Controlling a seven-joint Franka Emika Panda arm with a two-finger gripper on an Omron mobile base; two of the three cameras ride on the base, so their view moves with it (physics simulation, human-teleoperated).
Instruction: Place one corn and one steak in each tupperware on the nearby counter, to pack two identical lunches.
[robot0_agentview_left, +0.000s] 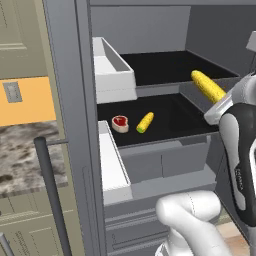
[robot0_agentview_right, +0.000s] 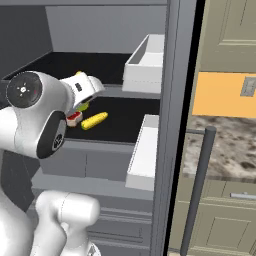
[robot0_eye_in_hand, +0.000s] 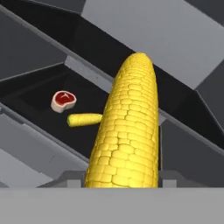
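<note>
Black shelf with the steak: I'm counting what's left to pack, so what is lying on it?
On the black shelf lie one steak and one corn cob, apart. The arm covers its right end.

The held corn (robot0_eye_in_hand: 124, 127) hides its own lower end and the fingertips behind the hand view's bottom edge, while the arm covers part of the steak (robot0_agentview_right: 74, 118).
</note>
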